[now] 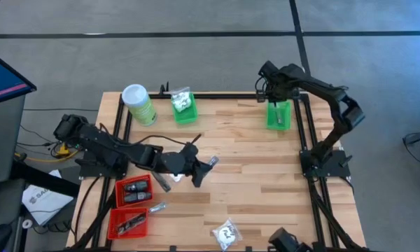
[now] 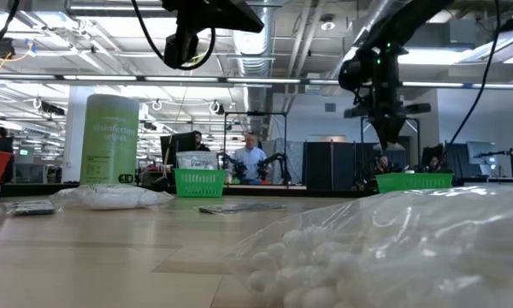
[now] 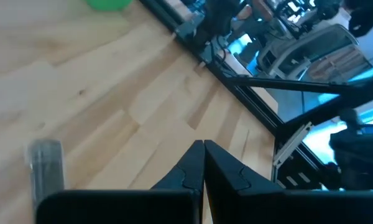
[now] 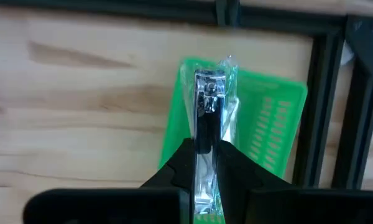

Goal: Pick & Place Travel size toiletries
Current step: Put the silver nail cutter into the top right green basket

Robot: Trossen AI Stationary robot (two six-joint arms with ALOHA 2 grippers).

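My right gripper [image 4: 204,146] hangs over the green basket [image 1: 278,115] at the table's far right, shut on a slim silvery sachet [image 4: 208,93] with a dark and metal piece inside. In the low view that gripper [image 2: 392,137] stands above the basket's rim [image 2: 413,180]. My left gripper [image 1: 211,162] is over the middle of the table, shut and holding nothing, as its wrist view shows [image 3: 203,149]. A small grey sachet [image 3: 46,165] lies flat on the wood beside it. A white crinkly packet [image 1: 227,233] lies at the near edge. My right gripper pinches the sachet's near end [image 4: 204,163] between its two fingers. The fingers come from above, pointing steeply down, and the sachet runs on along them past the tips. Its free end [image 4: 211,68] hangs over the green basket; whether it touches the basket I cannot tell.
A tall light-green canister [image 1: 138,103] and a second green basket [image 1: 184,108] holding a white packet stand at the far edge. Two red baskets [image 1: 134,190] [image 1: 129,222] with dark pieces sit near left, a loose sachet [image 1: 157,208] beside them. A black frame [image 1: 302,126] borders the table.
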